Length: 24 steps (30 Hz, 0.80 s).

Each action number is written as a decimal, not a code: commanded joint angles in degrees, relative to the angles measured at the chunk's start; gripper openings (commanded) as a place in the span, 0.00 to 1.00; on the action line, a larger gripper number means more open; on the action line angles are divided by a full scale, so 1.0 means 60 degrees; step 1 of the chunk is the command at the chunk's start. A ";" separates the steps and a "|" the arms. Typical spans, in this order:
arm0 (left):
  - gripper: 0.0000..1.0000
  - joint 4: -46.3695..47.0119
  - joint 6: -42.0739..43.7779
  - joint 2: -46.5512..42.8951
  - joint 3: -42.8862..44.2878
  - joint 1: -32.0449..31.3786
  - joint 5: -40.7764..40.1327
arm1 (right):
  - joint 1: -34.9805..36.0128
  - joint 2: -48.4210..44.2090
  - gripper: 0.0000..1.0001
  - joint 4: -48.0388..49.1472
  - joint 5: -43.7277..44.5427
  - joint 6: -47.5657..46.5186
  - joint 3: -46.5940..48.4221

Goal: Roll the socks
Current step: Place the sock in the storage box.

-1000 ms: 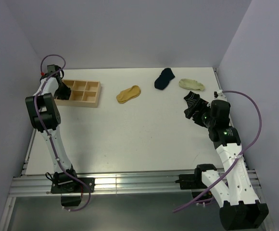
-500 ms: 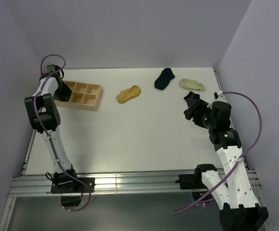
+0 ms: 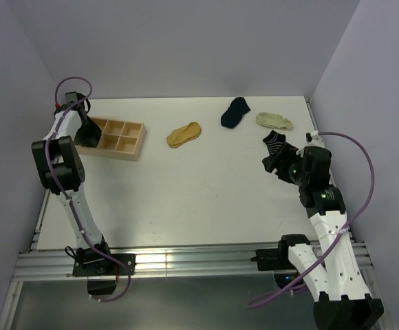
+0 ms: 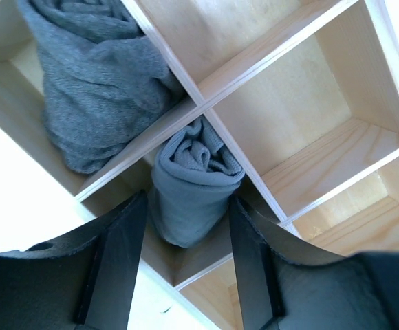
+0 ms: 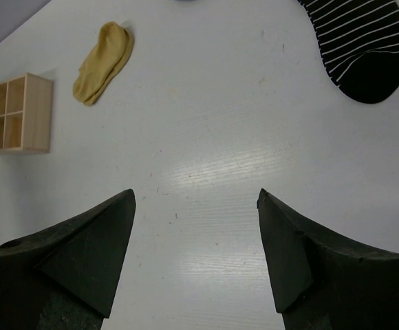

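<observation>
- Straddling the light grey sock (image 4: 192, 182), the left end effector (image 4: 186, 203) has its fingers parted, one on each side of the roll; small gaps show, so no grip.
- light grey sock: rolled, sits in a compartment of the wooden box (image 3: 120, 136), long axis running from the wrist camera toward the compartment's far corner, rolled end far from the camera.
- dark grey sock (image 4: 96, 75): bundled up in the neighbouring compartment, with one divider between the two.
- wooden box: far-left on the worktop (image 3: 186, 199), long side roughly left-right, slightly tilted.
- right end effector (image 5: 196, 199): fingers spread wide, holding nothing, over bare worktop.
- striped sock (image 5: 364, 48): flat, just beyond the right end effector, black toe toward the robot; partly hidden by the arm in the top view.
- mustard sock (image 3: 184, 134): flat, mid-worktop, long axis diagonal, near-left to far-right.
- navy sock (image 3: 234, 112): flat, far side, same diagonal, steeper.
- cream sock (image 3: 274, 121): flat, right of navy, long axis mostly left-right.
</observation>
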 commanded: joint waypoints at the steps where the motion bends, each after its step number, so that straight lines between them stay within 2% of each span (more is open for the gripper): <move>1: 0.55 0.0196 0.0152 -0.0625 -0.0110 -0.0043 -0.0304 | -0.0045 -0.0134 0.79 0.0361 -0.0076 -0.0094 -0.0042; 13: 0.50 0.1073 0.0342 -0.0830 -0.0387 -0.0087 -0.0626 | -0.0045 -0.0163 0.79 0.0361 -0.0135 0.0038 -0.0160; 19: 0.49 0.1002 0.0342 -0.0230 -0.0315 -0.0087 -0.0524 | -0.0045 -0.0075 0.78 0.0420 -0.0237 0.0111 -0.0203; 24: 0.38 0.0535 0.0356 0.0312 -0.0300 -0.0087 -0.0348 | -0.0045 -0.0090 0.78 0.0391 -0.0237 0.0111 -0.0218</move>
